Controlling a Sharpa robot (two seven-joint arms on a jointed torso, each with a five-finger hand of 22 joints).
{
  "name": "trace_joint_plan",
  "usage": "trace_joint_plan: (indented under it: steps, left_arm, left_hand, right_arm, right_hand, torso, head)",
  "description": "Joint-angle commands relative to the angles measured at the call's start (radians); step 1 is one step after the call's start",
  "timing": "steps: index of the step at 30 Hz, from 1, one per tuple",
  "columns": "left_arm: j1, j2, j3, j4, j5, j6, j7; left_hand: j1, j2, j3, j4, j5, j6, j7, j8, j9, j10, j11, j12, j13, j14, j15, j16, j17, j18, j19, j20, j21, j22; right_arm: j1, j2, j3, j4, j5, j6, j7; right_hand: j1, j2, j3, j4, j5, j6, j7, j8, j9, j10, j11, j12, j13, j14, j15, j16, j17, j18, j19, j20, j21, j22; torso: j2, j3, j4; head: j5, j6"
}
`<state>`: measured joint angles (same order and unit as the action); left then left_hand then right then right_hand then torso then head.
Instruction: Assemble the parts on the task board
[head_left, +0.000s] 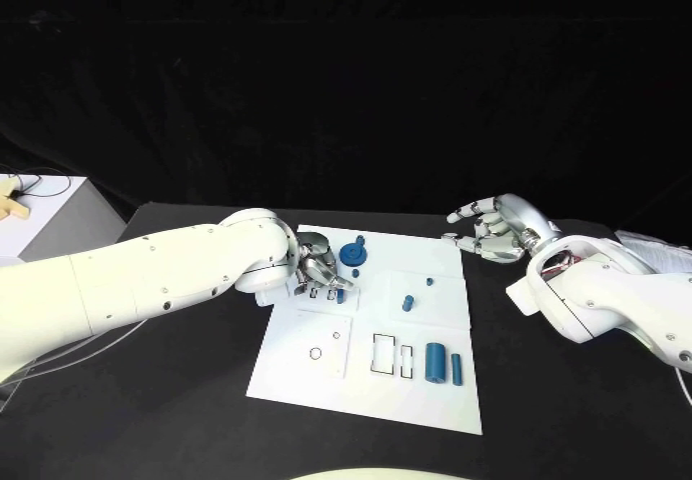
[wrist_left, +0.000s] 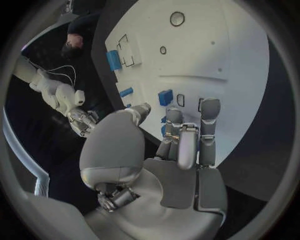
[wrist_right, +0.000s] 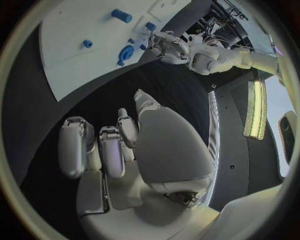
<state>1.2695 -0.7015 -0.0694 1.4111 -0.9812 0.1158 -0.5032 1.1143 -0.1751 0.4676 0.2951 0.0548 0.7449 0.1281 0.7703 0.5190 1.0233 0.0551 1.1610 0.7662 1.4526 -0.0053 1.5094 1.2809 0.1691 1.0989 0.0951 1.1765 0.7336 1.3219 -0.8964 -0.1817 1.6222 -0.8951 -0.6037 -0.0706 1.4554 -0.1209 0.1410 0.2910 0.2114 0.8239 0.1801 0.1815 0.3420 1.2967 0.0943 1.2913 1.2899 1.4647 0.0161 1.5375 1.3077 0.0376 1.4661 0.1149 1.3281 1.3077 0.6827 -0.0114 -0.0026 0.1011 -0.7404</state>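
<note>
Two hands are in play here, and only my left hand (head_left: 320, 268) is busy. It is low over the far-left part of the white board (head_left: 310, 365), with the fingers curled down beside a small blue block (wrist_left: 165, 96) that sits next to some dark outlined slots. I think I came here to pick up this block or to push it into its slot, because the fingertips (wrist_left: 209, 107) point straight at that place. If the fingers already pinch something I cannot tell: from the wrist camera they look bent and close together, but nothing blue is clearly between them.

My right hand (head_left: 493, 230) grasps nothing. It hangs above the black surface (head_left: 577, 400) just beside the far-right corner of the board, fingers loosely curled and apart. I judge it waits there so it does not block the other arm.

The parts are spread on the board. A round blue piece with a knob (head_left: 355, 256) stands near my left hand, a short blue peg (head_left: 408, 302) lies in the middle, and two longer blue bars (head_left: 444, 364) lie side by side near the right edge, next to empty rectangular outlines. Several slots are not yet filled, so the work seems to be at an early stage
</note>
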Motion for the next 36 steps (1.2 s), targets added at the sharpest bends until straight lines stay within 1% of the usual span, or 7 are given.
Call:
trace_joint_plan:
  steps: [1,8,18,24,29,33,36]
  left_arm:
    - [0.001,0.005,0.0,-0.001,-0.004,0.058,-0.007]
    - [0.001,0.007,0.0,-0.002,-0.001,0.069,-0.009]
    - [0.0,0.012,-0.001,-0.008,0.002,0.084,-0.009]
    - [0.0,0.015,-0.002,-0.012,0.006,0.089,-0.01]
    - [0.0,0.019,-0.003,-0.014,0.011,0.086,-0.01]
    - [0.0,0.022,-0.003,-0.017,0.017,0.083,-0.01]
    - [0.0,0.024,-0.003,-0.02,0.021,0.083,-0.01]
  left_hand:
    - [-0.009,0.001,-0.006,0.0,-0.001,-0.005,-0.002,0.007,0.002,-0.005,0.0,-0.001,-0.001,-0.007,-0.001,-0.003,0.001,-0.009,-0.006,0.0,0.005,0.001]
    - [-0.011,0.001,-0.007,0.0,-0.001,-0.006,-0.002,0.007,0.002,-0.005,0.0,0.0,0.0,-0.007,-0.001,-0.002,0.002,-0.009,-0.006,0.0,0.005,0.001]
    - [-0.011,0.006,-0.007,-0.002,0.0,-0.007,-0.002,0.01,0.005,-0.008,-0.001,-0.001,-0.004,-0.008,0.0,-0.003,0.0,-0.009,-0.008,0.0,0.004,-0.001]
    - [0.014,0.022,0.01,-0.003,0.001,-0.015,-0.003,0.015,0.013,-0.015,-0.002,0.0,-0.009,-0.01,-0.001,-0.004,-0.001,-0.008,-0.012,0.0,0.004,-0.004]
    - [0.031,0.035,0.031,-0.004,0.0,-0.019,-0.004,0.019,0.018,-0.018,-0.002,0.001,-0.011,-0.01,-0.002,-0.005,-0.001,-0.008,-0.015,0.0,0.005,-0.005]
    - [0.047,0.05,0.061,-0.004,0.001,-0.023,-0.005,0.022,0.023,-0.019,-0.004,0.004,-0.012,-0.01,-0.003,-0.005,0.0,-0.008,-0.015,-0.001,0.007,-0.004]
    - [0.049,0.054,0.069,-0.004,0.0,-0.024,-0.005,0.023,0.025,-0.019,-0.004,0.004,-0.012,-0.01,-0.003,-0.005,0.001,-0.008,-0.016,-0.001,0.007,-0.004]
  right_arm:
    - [0.0,0.002,0.001,0.002,-0.025,0.011,-0.002]
    - [0.0,0.005,0.001,0.002,-0.058,0.011,-0.003]
    - [0.0,0.009,0.001,0.0,-0.062,0.015,-0.005]
    - [0.0,0.009,0.001,0.001,-0.062,0.016,-0.007]
    - [0.0,0.011,0.001,0.002,-0.063,0.017,-0.008]
    - [0.0,0.011,0.001,0.003,-0.063,0.018,-0.009]
    - [0.0,0.012,0.001,0.004,-0.062,0.018,-0.009]
  right_hand:
    - [-0.006,-0.007,0.006,-0.003,0.006,0.006,-0.001,0.006,-0.001,0.005,-0.002,0.007,0.001,0.087,-0.002,-0.001,0.196,0.018,0.004,0.001,-0.003,0.094]
    - [-0.005,-0.008,0.006,-0.004,0.006,0.006,-0.001,0.006,-0.001,0.005,-0.002,0.007,0.001,0.087,-0.002,-0.002,0.195,0.018,0.004,0.001,-0.003,0.094]
    - [-0.005,-0.008,0.007,-0.004,0.006,0.006,-0.001,0.006,-0.001,0.006,-0.002,0.008,0.001,0.087,-0.002,-0.002,0.194,0.018,0.003,0.001,-0.004,0.093]
    - [-0.005,-0.008,0.007,-0.004,0.006,0.006,-0.001,0.006,-0.001,0.006,-0.002,0.008,0.001,0.087,-0.002,-0.002,0.194,0.018,0.003,0.001,-0.004,0.093]
    - [-0.004,-0.009,0.008,-0.004,0.006,0.007,-0.002,0.006,-0.001,0.006,-0.002,0.008,0.001,0.087,-0.002,-0.002,0.195,0.018,0.003,0.0,-0.004,0.094]
    - [-0.004,-0.009,0.008,-0.004,0.006,0.007,-0.002,0.006,-0.001,0.006,-0.002,0.008,0.001,0.087,-0.002,-0.002,0.195,0.018,0.003,0.0,-0.004,0.094]
    - [-0.004,-0.009,0.008,-0.004,0.006,0.007,-0.002,0.006,-0.001,0.006,-0.002,0.008,0.001,0.087,-0.002,-0.002,0.195,0.018,0.003,0.0,-0.004,0.094]
  torso:
    - [0.0,0.0001,0.0002]
    - [0.001,0.0015,-0.0003]
    - [0.002,0.0013,0.0002]
    - [0.002,0.0018,0.0006]
    - [0.003,0.0019,-0.001]
    - [0.003,0.002,0.0005]
    - [0.003,0.0025,0.0002]
  head:
    - [-0.003,-0.002]
    - [-0.005,-0.007]
    - [-0.007,-0.01]
    - [-0.008,-0.012]
    - [-0.009,-0.012]
    - [-0.011,-0.013]
    - [-0.011,-0.014]
